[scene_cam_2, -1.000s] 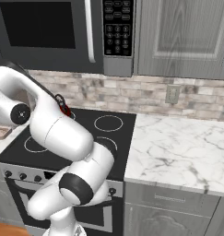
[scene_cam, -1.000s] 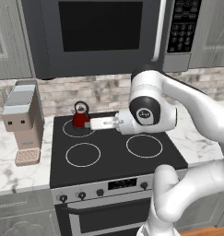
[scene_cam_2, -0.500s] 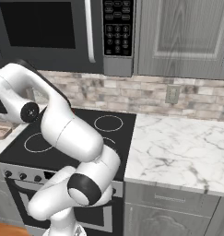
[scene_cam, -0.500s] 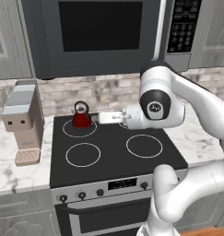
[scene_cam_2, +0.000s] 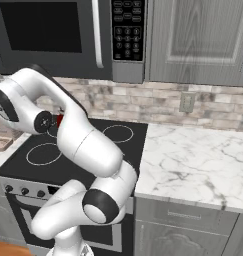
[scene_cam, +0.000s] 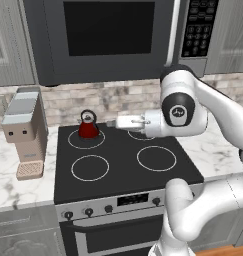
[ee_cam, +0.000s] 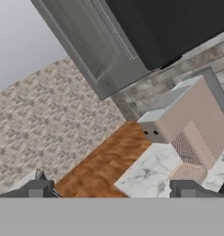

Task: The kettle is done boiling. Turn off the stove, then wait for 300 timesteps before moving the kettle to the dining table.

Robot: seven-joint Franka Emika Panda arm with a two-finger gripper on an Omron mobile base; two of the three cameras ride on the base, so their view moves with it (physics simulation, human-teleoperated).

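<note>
Looking over the kitchen, biggest things first: the microwave (scene_cam: 108, 37) hangs at 12 o'clock above the stove (scene_cam: 124, 165), whose black glass top has four white burner rings and a silver front panel with small knobs. White marble bench (scene_cam_2: 193, 160) runs off to 3 o'clock of the stove in the right base view, and more of it sits at 9 o'clock, carrying the beige coffee machine (scene_cam: 24, 127).

The white arm (scene_cam: 193, 107) reaches across the back of the stove, wrist pointing toward 9 o'clock.

The kettle (scene_cam: 88, 126), small and red with a dark looped handle, stands upright on the back-left burner ring, at about 10 o'clock on the cooktop. Can't see what's inside it, lid's on.

The gripper (ee_cam: 112, 190) is open, fingers spread wide with nothing between them, near the kettle's 3 o'clock side but apart from it.
</note>
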